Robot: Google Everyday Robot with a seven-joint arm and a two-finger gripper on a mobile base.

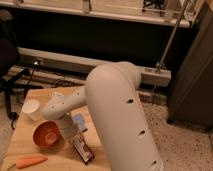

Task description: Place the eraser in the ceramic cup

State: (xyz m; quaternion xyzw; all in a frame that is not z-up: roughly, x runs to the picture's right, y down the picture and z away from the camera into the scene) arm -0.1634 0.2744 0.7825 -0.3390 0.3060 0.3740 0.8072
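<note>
Gripper point(70, 131): hangs low over the wooden table point(20, 142), at the end of the bulky white arm point(112, 100), pointing down. Open or closed: cannot tell from this angle.

Just below it and to the right: the eraser point(83, 149). Lies flat on the tabletop near the front edge, set slantwise, pale, dark-edged face up with a reddish patch on it. Sits right at the gripper's tip; touching or held, cannot tell. Rests on bare wood, outside both containers.

Just behind the gripper, toward the arm: a blue block point(78, 120) on the table, partly covered by the arm.

Just beside the gripper, to the left: an orange-red bowl point(45, 136). Stands upright, mouth up. Shows only its own orange inner wall and floor.

Farther left and farther back, near the table's left edge: the cup point(31, 110), plain white. Stands upright, mouth up, apart from the bowl and well apart from the eraser. Shows a pale inside at the rim; what lies deeper in it, cannot tell.

At the front left corner: a carrot point(31, 161). Lies flat on the wood, in front of the bowl and apart from it.

Beyond the table: a dark chair point(7, 57) at far left, a pale rail point(75, 62) along the dark wall, speckled floor point(172, 145) to the right.
</note>
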